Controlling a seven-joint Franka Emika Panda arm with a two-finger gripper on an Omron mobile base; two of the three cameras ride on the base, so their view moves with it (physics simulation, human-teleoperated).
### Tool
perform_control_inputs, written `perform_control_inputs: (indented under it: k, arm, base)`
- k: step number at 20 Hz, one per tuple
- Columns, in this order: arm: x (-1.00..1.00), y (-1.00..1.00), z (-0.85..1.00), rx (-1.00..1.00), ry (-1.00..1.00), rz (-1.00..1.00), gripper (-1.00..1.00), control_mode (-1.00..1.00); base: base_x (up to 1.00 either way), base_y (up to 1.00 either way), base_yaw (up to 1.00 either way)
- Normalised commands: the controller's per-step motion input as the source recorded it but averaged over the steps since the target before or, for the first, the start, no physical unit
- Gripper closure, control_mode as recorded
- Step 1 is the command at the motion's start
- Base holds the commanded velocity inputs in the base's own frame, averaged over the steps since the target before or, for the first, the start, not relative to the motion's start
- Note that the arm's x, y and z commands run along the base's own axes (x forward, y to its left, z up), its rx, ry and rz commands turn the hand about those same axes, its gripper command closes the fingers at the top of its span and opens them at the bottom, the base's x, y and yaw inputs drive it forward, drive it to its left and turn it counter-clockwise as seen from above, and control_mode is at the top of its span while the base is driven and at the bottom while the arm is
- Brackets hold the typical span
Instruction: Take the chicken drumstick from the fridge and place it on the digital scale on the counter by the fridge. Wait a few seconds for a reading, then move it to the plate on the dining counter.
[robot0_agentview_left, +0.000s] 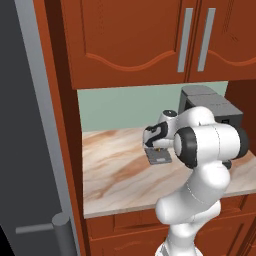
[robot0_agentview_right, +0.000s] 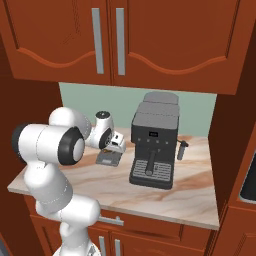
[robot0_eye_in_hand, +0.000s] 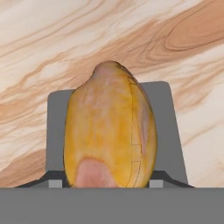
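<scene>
One chicken drumstick (robot0_eye_in_hand: 110, 131) seemingly between claw (robot0_eye_in_hand: 103, 183) fingers.

Golden-orange chicken drumstick (robot0_eye_in_hand: 109, 131) lengthwise over flat grey digital scale (robot0_eye_in_hand: 168, 127), on marbled counter beside grey fridge (robot0_agentview_left: 22, 125)

**Marbled wall counter and what it bears**

A beige-brown marbled counter top (robot0_agentview_right: 195, 197) sits on red-brown wooden base cabinets, below matching wall cabinets and a pale green backsplash. Directly on it lies a small flat grey square digital scale (robot0_agentview_right: 108, 158), toward the back and near the counter's left part. Just beside the scale, to its right, stands a dark grey boxy coffee machine (robot0_agentview_right: 154, 145), with bare marbled surface in front of both.
</scene>
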Motion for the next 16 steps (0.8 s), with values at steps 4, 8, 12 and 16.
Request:
perform_control_inputs:
  k: [4,8,12,16]
  arm:
    - [0.02,-0.12,-0.17,0.0,0.0,0.0,1.0,-1.0]
    - [0.0,-0.06,-0.17,0.0,0.0,0.0,1.0,-1.0]
    - [0.0,-0.02,-0.32,0.0,0.0,0.0,1.0,-1.0]
    - [0.0,-0.01,-0.39,0.0,0.0,0.0,1.0,-1.0]
  base:
    - [0.0,0.0,0.0]
    - [0.0,0.0,0.0]
    - [0.0,0.0,0.0]
    - [0.0,0.0,0.0]
